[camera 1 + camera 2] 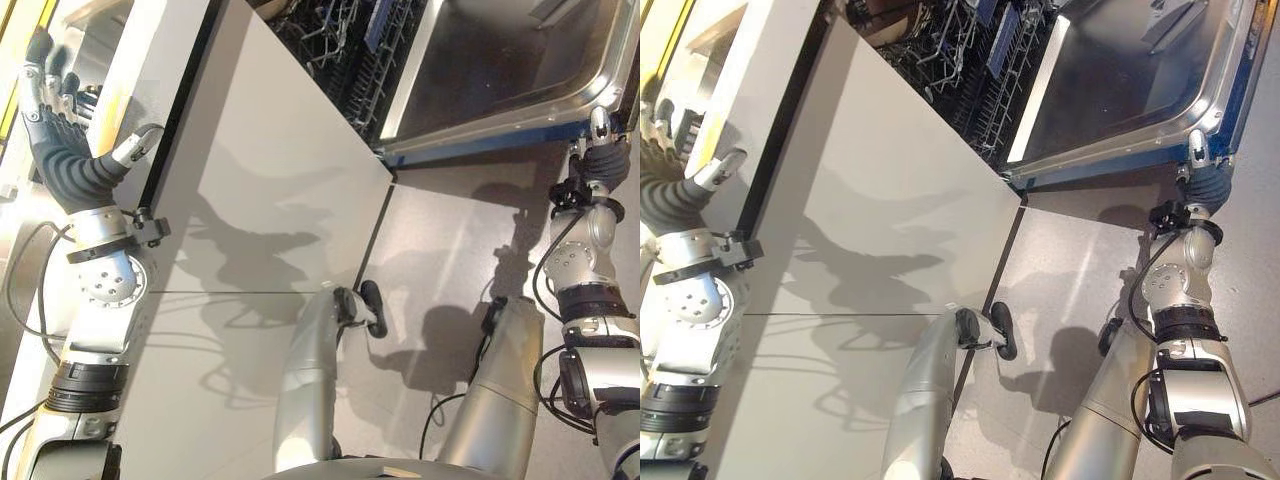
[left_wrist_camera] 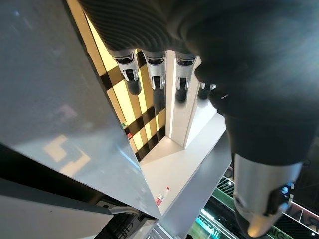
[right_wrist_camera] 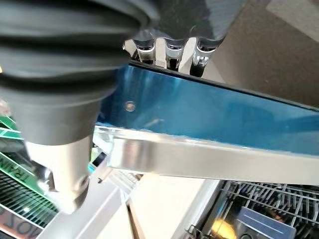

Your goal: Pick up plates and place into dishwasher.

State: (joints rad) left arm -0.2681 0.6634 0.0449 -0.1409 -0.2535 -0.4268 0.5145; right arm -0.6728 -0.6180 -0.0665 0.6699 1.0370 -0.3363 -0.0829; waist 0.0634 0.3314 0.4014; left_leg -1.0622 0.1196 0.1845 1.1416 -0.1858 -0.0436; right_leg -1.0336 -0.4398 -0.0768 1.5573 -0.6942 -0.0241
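Left eye view has the left hand [image 1: 48,105] raised at the far left, beside the pale cabinet panel [image 1: 260,200], fingers straight and spread, thumb sticking out toward the panel, holding nothing. In the left wrist view those fingers [image 2: 154,82] hang loosely in a row in open air, past a grey slanted surface, with yellow and black bands beyond them. Moving right, the dishwasher rack [image 1: 960,60] sits dark and wiry at the top; the right eye view shows more of it, with a blue insert among the wires. I can make out no plates in it or anywhere else. Next comes the open dishwasher door [image 1: 510,65], its steel inner face up. At the far right the right hand [image 1: 1202,170] is at the door's edge. The right wrist view shows its fingers going behind the blue edge [image 3: 209,112], tips hidden, so I can't tell their state.
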